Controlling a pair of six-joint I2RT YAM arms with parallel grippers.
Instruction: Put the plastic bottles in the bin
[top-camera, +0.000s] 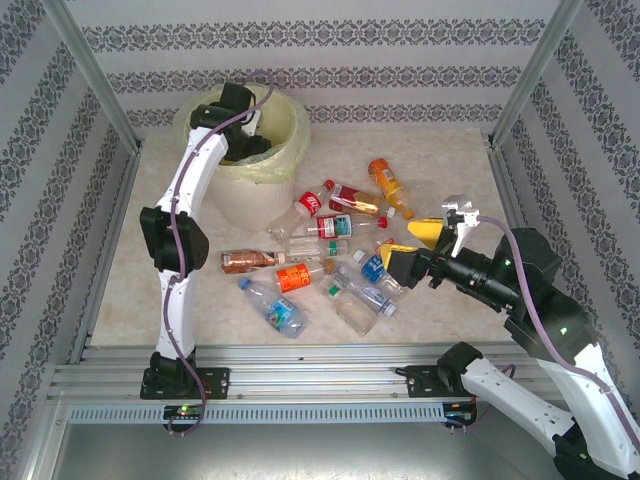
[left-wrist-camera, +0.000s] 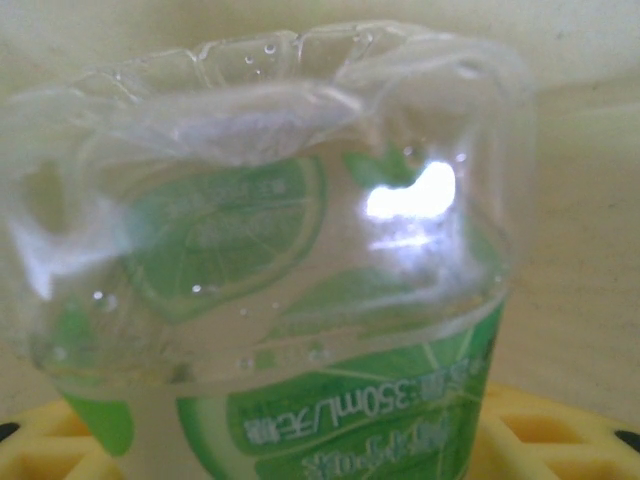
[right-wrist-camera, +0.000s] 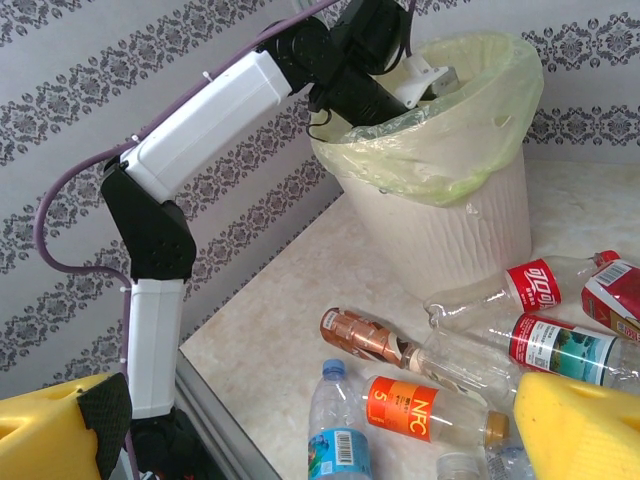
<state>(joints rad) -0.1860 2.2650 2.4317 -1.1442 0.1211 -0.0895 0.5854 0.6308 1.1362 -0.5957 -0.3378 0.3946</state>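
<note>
Over the mouth of the cream bin (top-camera: 283, 170) with its pale yellow bag, my left gripper (top-camera: 250, 140) reaches inside. In the left wrist view a clear, crumpled bottle with a green label (left-wrist-camera: 330, 400) sits between its yellow fingers (left-wrist-camera: 560, 430); whether they still press on it does not show. Several plastic bottles lie in a loose heap mid-table: a red-labelled one (top-camera: 312, 205), an orange-labelled one (top-camera: 298, 276), a brown one (top-camera: 248, 261) and a blue-labelled one (top-camera: 281, 311). My right gripper (top-camera: 412, 248) hovers open at the heap's right edge, above a blue-labelled bottle.
Patterned walls and metal posts close in the table on three sides. The left arm (right-wrist-camera: 200, 140) arches from its base up to the bin (right-wrist-camera: 450, 230). Bare tabletop (top-camera: 200, 310) lies left of the heap.
</note>
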